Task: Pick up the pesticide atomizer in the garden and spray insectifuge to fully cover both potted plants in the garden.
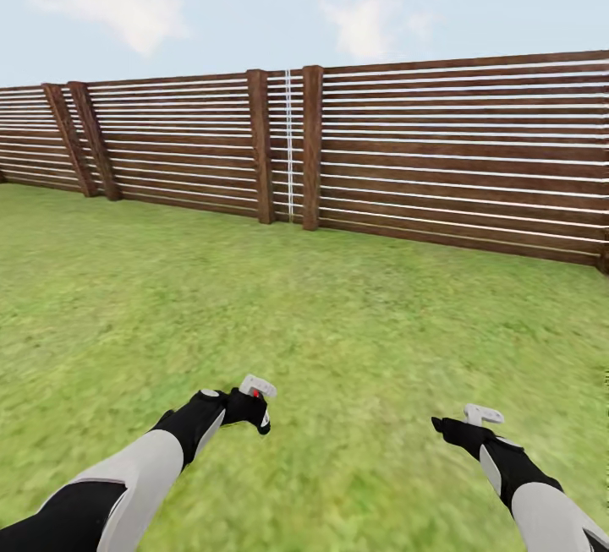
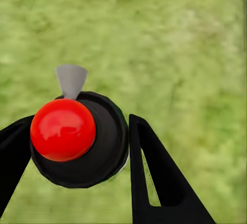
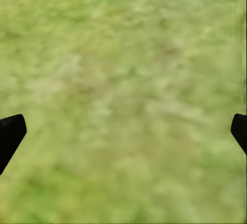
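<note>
Overhead, left gripper [image 2: 77, 147] clamping pesticide atomizer [image 2: 80, 139], fence [image 1: 338, 146]

Fence [image 1: 338, 146] behind lawn [image 1: 338, 324] (ahead)

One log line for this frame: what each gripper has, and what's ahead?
left gripper: shut on pesticide atomizer | right gripper: open, nothing held, over lawn | ahead: wooden fence
</note>
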